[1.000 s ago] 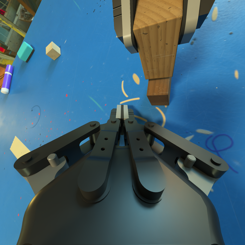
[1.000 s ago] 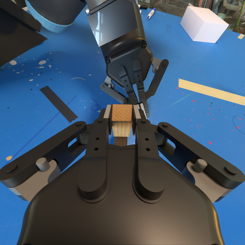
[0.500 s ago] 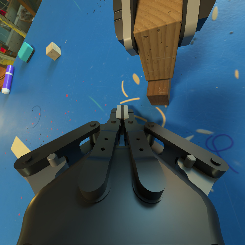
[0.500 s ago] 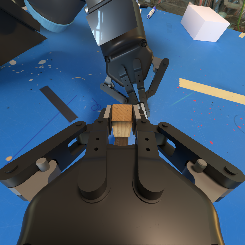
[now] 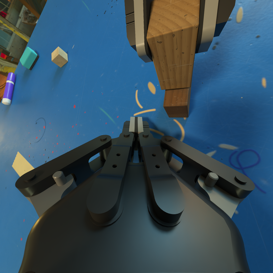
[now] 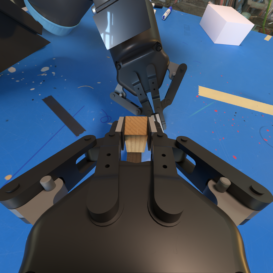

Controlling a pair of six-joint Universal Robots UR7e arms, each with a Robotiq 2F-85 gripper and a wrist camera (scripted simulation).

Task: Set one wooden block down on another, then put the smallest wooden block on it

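My right gripper (image 6: 135,125) is shut on a tall light-brown wooden block (image 6: 135,125), also in the left wrist view (image 5: 174,59). The block's lower end stands on a darker, narrower wooden block (image 5: 176,103) that rests on the blue table; a strip of it shows in the right wrist view (image 6: 133,157). My left gripper (image 5: 135,123) is shut and empty, just left of and in front of the dark block; it also shows in the right wrist view (image 6: 158,119). The smallest, pale wooden cube (image 5: 59,56) sits far left on the table.
A teal eraser (image 5: 28,57) and a purple glue stick (image 5: 8,88) lie at the left table edge. A white box (image 6: 226,24) and a blue marker (image 6: 167,13) are at the back right. A black panel (image 6: 17,39) and the left arm's base (image 6: 59,16) stand at the back left.
The views drift very slightly; the right gripper still holds the block on the dark block, and the left gripper stays shut.
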